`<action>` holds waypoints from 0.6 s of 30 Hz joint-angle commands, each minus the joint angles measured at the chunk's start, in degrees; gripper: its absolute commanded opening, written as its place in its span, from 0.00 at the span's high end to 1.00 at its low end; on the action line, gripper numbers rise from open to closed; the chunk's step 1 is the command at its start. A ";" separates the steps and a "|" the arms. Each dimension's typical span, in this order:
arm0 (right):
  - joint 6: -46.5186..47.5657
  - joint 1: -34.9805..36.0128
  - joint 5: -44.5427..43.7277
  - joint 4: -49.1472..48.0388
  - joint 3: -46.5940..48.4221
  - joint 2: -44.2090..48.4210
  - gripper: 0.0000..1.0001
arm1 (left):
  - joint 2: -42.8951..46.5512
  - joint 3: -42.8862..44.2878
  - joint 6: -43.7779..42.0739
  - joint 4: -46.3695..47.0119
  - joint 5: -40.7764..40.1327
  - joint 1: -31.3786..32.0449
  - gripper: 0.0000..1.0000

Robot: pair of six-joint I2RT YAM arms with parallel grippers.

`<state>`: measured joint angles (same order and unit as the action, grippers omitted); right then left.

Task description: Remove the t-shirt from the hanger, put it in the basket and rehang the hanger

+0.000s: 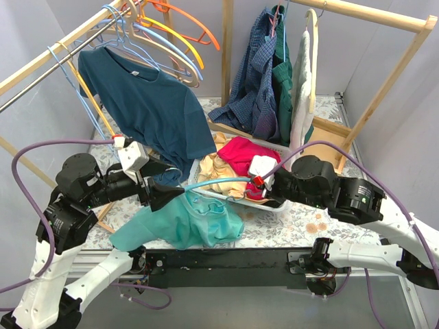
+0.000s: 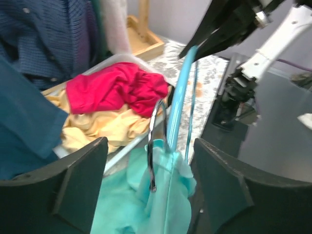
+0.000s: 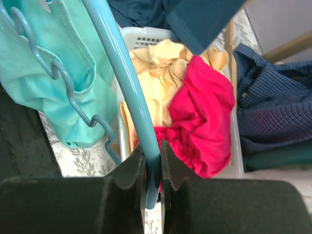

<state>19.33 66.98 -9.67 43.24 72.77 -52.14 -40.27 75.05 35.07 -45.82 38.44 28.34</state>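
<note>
**Workpiece.** The t-shirt [image 1: 185, 223] is aqua-green and crumpled. It lies on the counter [image 1: 302, 219] at the near edge, just in front of the white basket [image 1: 278, 205], with its collar end lifted. It is not yet off the hanger [image 1: 219, 181], a light-blue plastic type. One hanger arm runs up and out of the collar, across the near rim of the basket, toward the right arm.

**Right arm.** It reaches in low from the right. The right claw [image 1: 264, 186] is closed tightly on the free end of the hanger arm, with both fingers pressed against the bar.

**Left arm.** It reaches in from the left, with the wrist roughly level. The left claw [image 1: 168, 185] stands wide open and grips nothing. It is positioned at the collar end of the shirt.

**View differences.**
- Left wrist view: the left claw [image 2: 150, 146] brackets the metal hook [image 2: 153, 146] without contact. The t-shirt [image 2: 161, 204] bunches below the hook. The hanger [image 2: 178, 107] rises toward the dark right arm.
- Right wrist view: this view confirms the grip. The right claw [image 3: 152, 146] pinches the hanger [image 3: 122, 83]. The hanger's lower bar lies against the t-shirt [image 3: 44, 63].
- Both wrist views show the basket [image 3: 146, 34] contents: a red garment [image 3: 204, 112] on top of a yellow garment [image 3: 156, 78].
- Top view only: a dark blue shirt [image 1: 154, 110] hangs on the left rail.
</note>
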 commanded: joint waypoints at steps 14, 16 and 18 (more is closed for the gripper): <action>3.08 -0.01 -13.44 -4.40 6.94 6.17 0.99 | -1.04 -15.90 9.75 2.49 -29.10 0.05 0.40; 3.17 -0.09 -15.90 -2.99 7.47 6.17 0.99 | -1.13 -15.37 10.46 1.62 -28.51 0.14 0.39; 2.64 -0.01 -18.87 -1.94 7.04 6.43 0.99 | -0.86 -14.93 10.98 0.92 -28.68 0.14 0.39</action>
<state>22.72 66.85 -22.87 45.74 75.46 -47.53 -41.95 59.31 43.90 -41.93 16.53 28.88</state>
